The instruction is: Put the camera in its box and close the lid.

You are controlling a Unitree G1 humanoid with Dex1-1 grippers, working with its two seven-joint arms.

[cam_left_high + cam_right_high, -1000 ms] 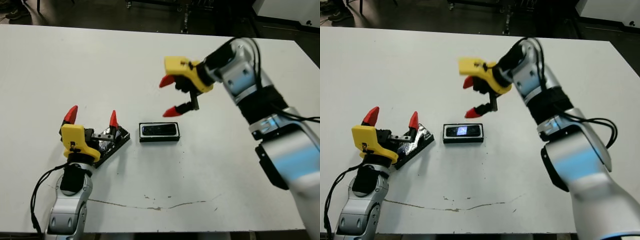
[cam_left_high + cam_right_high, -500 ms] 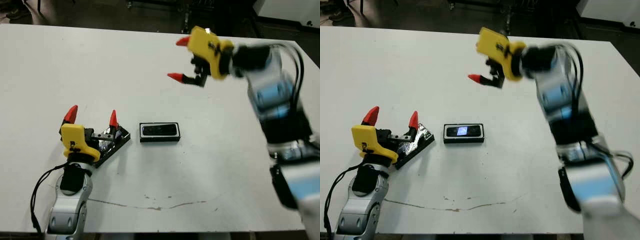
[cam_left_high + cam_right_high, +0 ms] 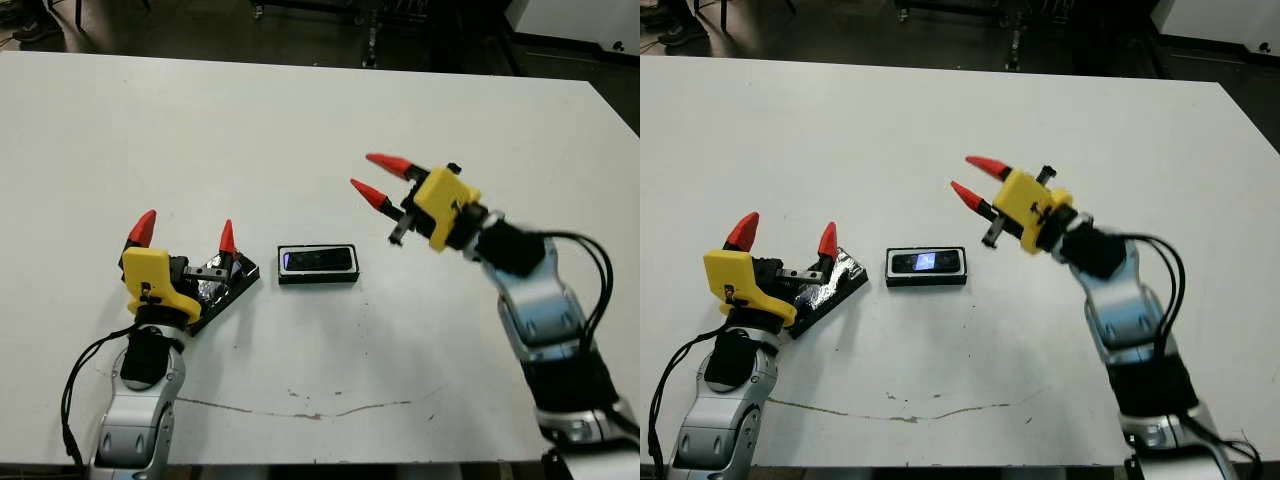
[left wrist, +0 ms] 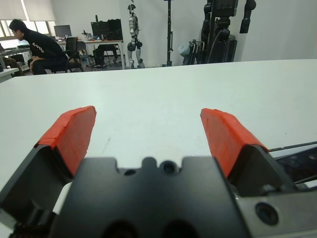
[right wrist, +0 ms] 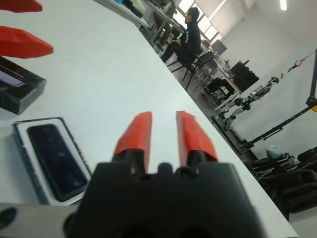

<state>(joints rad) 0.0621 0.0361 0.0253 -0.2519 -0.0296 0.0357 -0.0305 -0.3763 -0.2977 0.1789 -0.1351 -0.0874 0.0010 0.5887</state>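
The camera [image 3: 318, 260], a flat black device with a bluish glint, lies inside the box [image 3: 282, 277], a small black tray with a white inside, at the table's middle. Left of it the lid [image 3: 230, 283], a glossy black panel, lies flat on the table, set at an angle, below my left gripper [image 3: 185, 234]. That gripper is open, fingers level and pointing to the far edge, nothing between them. My right gripper [image 3: 366, 172] hovers to the right of the box and a little beyond it, fingers drawn close together and empty. The right wrist view shows the camera [image 5: 56, 154] in the box [image 5: 29, 163].
The white table [image 3: 300, 120] reaches well beyond the things, its far edge at the back. A thin crack-like mark [image 3: 300, 412] runs near the front edge. A seated person [image 5: 185, 37] and lab equipment [image 4: 223, 25] stand beyond the table.
My right arm swung up and away from the box, then came down lower at the right. Its fingers went from wide apart to close together. The left gripper, lid and box stayed put.
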